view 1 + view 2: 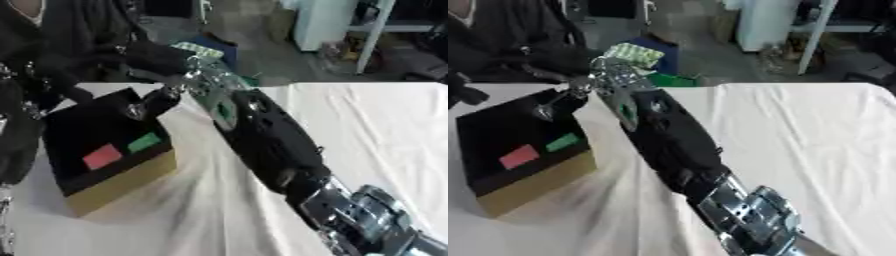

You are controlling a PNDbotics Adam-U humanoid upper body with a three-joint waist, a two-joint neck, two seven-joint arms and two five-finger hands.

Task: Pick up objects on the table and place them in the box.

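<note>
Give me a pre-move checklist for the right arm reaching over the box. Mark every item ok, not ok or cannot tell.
1. Right hand is above the box: ok, its fingers hang over the far rim.
2. Hand holds an object: cannot tell; the fingers are dark against the dark interior.
3. Box is upright with its opening facing up: ok.
4. Box already holds things: ok, a red piece and a green piece lie inside.
5. Left hand is clear of the box: cannot tell.

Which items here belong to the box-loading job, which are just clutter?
Job: box; red piece and green piece inside it; right hand over the box.
Clutter: white cabinet; checkered item beyond the table.
</note>
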